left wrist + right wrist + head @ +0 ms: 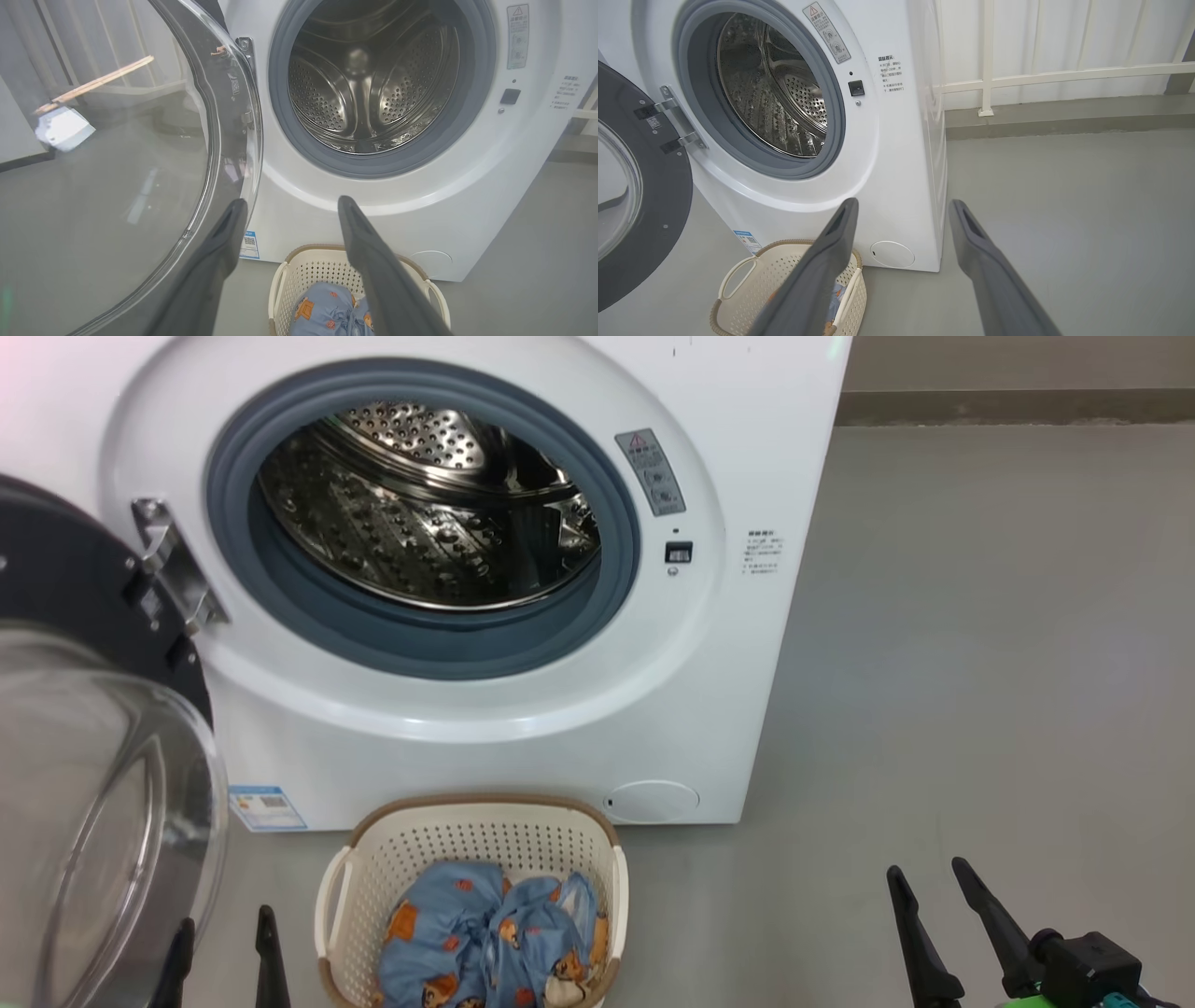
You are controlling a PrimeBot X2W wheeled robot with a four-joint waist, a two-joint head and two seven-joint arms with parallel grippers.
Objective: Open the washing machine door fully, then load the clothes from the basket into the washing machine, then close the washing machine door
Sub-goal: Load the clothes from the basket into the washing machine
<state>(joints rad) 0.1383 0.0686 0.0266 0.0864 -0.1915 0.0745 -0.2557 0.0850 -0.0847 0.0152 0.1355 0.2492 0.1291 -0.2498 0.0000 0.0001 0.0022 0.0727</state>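
The white washing machine stands ahead, its steel drum bare inside the grey ring. Its door hangs swung wide to the left, black rim and glass bowl facing me; the door fills the left of the left wrist view and shows at the left edge of the right wrist view. On the floor in front sits the cream basket holding light-blue bear-print clothes. My left gripper is open beside the basket's left side. Well right of the basket, my right gripper is open over bare floor.
Grey floor spreads to the right of the machine. A white railing and a low kerb run behind the machine in the right wrist view. A small white object on a stick lies on the floor beyond the door glass.
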